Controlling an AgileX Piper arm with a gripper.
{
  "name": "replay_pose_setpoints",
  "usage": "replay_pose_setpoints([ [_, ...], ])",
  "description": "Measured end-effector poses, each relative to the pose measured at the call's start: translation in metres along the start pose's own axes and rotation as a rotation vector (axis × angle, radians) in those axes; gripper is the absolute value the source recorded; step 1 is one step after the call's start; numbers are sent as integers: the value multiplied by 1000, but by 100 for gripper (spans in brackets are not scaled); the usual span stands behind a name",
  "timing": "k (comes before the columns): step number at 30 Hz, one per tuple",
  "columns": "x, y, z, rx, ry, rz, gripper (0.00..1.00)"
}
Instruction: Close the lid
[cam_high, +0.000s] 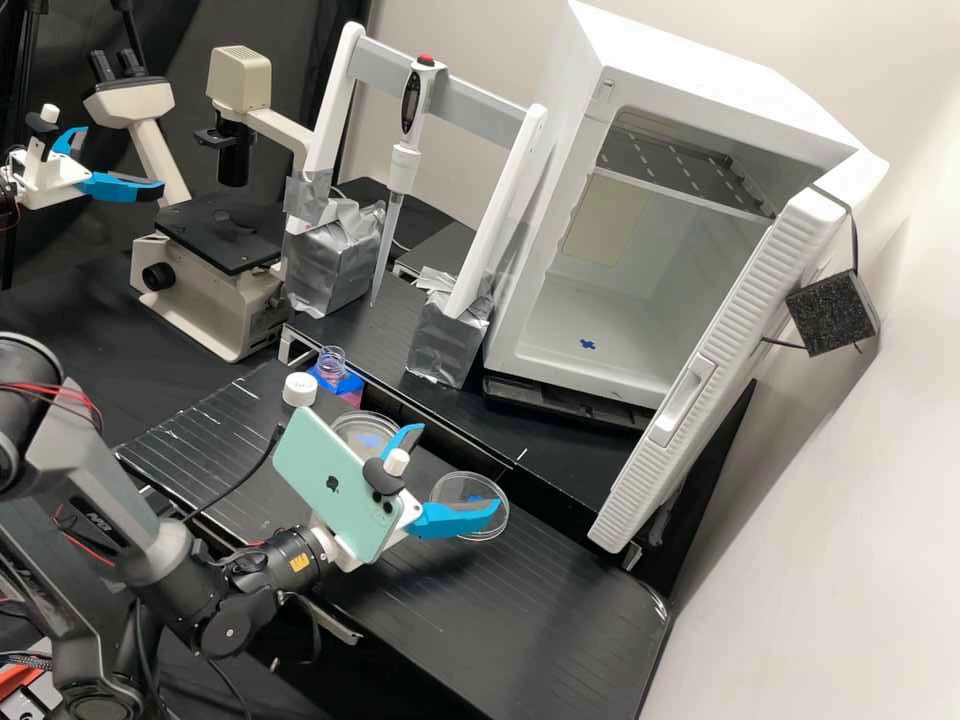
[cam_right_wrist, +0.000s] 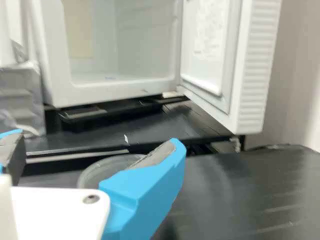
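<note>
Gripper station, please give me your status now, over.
Gripper open, empty. One clear dish partly behind phone, another dish partly behind blue finger in high view. Whether either has its lid on: cannot tell.

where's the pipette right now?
High view, upper middle: the pipette hangs tip-down at the grey crossbar between two white posts, left of the open white cabinet.

Here's the dark grey, bulky-jointed arm (cam_high: 125, 515), thin red wires (cam_high: 60, 393) at nine o'clock in the high view, yellow label (cam_high: 298, 562) towards seven! Out front, a mint-green phone (cam_high: 325, 475) on a white gripper (cam_high: 460, 466), bright blue jaws, rough grey pads (cam_right_wrist: 156, 154)!
</note>
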Motion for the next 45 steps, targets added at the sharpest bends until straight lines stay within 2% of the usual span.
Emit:
replay_pose_setpoints([
  [5,3,-1,9,-15,-41,1,100],
  [12,6,-4,12,-41,-58,-12,100],
  [15,7,-6,13,-44,-57,-26,100],
  [20,9,-9,12,-74,-51,-37,100],
  [25,11,-11,12,-82,-54,-39,100],
  [29,12,-12,12,-102,-54,-42,100],
  [33,14,-13,15,-92,-70,-42,100],
  [45,29,-10,24,-89,-66,-38,100],
])
